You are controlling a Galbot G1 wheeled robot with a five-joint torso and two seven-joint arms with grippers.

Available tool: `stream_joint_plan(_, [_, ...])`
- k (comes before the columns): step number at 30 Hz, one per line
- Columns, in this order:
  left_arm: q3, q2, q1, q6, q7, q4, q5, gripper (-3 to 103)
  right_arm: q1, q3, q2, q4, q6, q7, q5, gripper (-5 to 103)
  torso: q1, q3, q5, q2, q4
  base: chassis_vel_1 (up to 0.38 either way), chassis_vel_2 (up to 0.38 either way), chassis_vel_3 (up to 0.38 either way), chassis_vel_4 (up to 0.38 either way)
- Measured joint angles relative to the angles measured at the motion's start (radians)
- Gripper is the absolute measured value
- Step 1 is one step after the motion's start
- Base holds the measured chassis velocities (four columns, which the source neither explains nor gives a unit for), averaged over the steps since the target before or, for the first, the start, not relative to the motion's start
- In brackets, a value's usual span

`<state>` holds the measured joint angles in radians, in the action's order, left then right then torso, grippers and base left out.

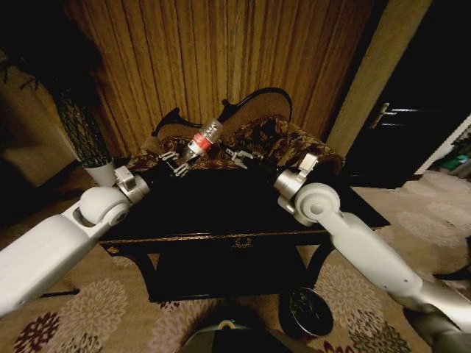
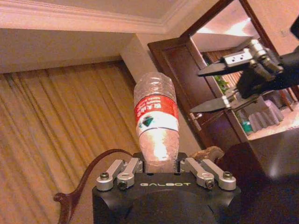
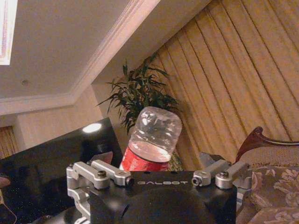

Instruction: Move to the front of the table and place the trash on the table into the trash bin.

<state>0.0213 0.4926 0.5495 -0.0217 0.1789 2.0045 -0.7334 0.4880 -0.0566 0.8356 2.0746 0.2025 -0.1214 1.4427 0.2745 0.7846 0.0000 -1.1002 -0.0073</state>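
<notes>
Counted across the views: two grippers, one bottle, one table, one trash bin, one sofa.

Starting at the left: left gripper [image 1: 175, 163] raised above the far side of the table [image 1: 243, 220], clamped round the neck end of the clear bottle [image 1: 204, 138]. Bottle base-outward from that claw, tilted up and toward the right gripper, red-and-white label just beyond the fingertips. Cap end buried in the grip, so cap not visible. In the left wrist view, bottle rising straight out from between the finger linkages, fingers drawn in tight against its sides.

Next to the right: right gripper [image 2: 196, 92], just beside the bottle's free end but apart from it, jaws spread wide with nothing between them. Level with the left claw, over the same far side of the table.

Below and to the right of both claws, on the carpet at the table's near right leg: trash bin [image 1: 288, 309], round and dark, well apart from the bottle.

Beyond the claws: patterned sofa [image 1: 287, 140].

Given by the left wrist view and not the head view: the gap between the right claw's two fingers, seen side-on. Given by the right wrist view: the bottle's rounded base just past its own housing, with a leafy plant [image 3: 140, 93] behind; own fingertips visible there, spread apart.
</notes>
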Motion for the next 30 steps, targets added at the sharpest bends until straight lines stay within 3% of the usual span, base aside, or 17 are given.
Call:
stream_joint_plan(28, [0.260, 0.096, -0.196, -0.027, -0.023, -0.029, 0.009, 29, -0.019, -0.017, 0.027, -0.042, 0.002, -0.006, -0.040, 101, 0.000, 0.000, 0.0000, 0.000, -0.0001, 0.000, 0.000, 0.000, 0.000])
stream_joint_plan(30, [0.276, 0.099, -0.208, -0.027, -0.022, -0.030, 0.011, 29, -0.020, -0.016, 0.029, -0.048, 0.002, -0.007, -0.043, 97, 0.000, 0.000, 0.0000, 0.000, -0.0001, 0.000, 0.000, 0.000, 0.000])
